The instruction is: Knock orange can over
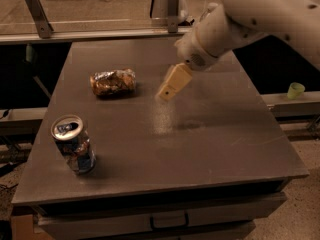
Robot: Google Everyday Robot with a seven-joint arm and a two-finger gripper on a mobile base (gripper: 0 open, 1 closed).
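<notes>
Surface: dull grey-brown table [210, 149] with a drawer front [170, 219] below its near edge; metal rail [100, 28] runs along the back, dark floor on both sides. Small green cup [296, 90] sits on a ledge off to the right.

Orange can [113, 82]: lies on its side in the left-rear part of the tabletop, long axis roughly left to right. Body orange-copper with pale whitish patches, surface looks crumpled and shiny. A shadow lies under its right end.

Gripper [166, 93]: tan wedge hanging from the white arm [235, 24], which enters from the upper right. It tilts down and to the left, tip over the table's middle. How far it is open: cannot tell from this angle. It touches neither can. The tip is clear of the tabletop.

Relation: orange can is just left of the gripper tip, apart from it, with bare table between the 2.

Also present: 1 blue, red and white can [73, 144], upright, front-left, well apart from both
</notes>
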